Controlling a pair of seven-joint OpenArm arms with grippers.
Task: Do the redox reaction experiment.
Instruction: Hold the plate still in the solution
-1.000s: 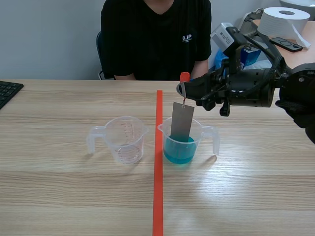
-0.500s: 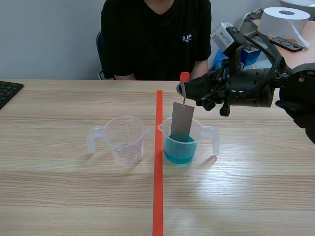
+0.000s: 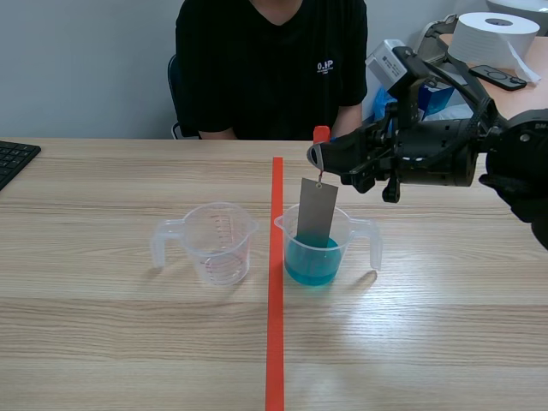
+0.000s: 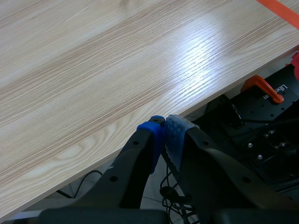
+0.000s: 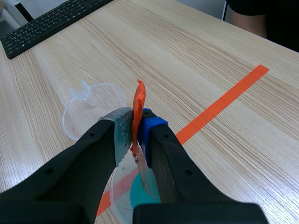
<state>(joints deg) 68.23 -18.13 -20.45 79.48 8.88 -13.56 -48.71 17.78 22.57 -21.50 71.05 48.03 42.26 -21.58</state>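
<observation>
A clear beaker [image 3: 318,244] with blue liquid [image 3: 312,261] stands just right of the red tape line. A grey metal strip [image 3: 316,211] hangs into it from an orange tab [image 3: 321,134], its lower end in the beaker. My right gripper [image 3: 318,154] is shut on that orange tab [image 5: 138,108], above the beaker [image 5: 122,192]. An empty clear beaker [image 3: 219,241] stands left of the tape, also seen ahead of the right gripper [image 5: 93,108]. My left gripper [image 4: 164,130] is shut on nothing, over the table's near edge.
A person in black sits across the table [image 3: 271,60]. A keyboard [image 3: 13,158] lies at the far left edge. A paper roll [image 3: 494,38] and boxes stand at the back right. Below the table edge are black gear and an orange clamp [image 4: 262,87].
</observation>
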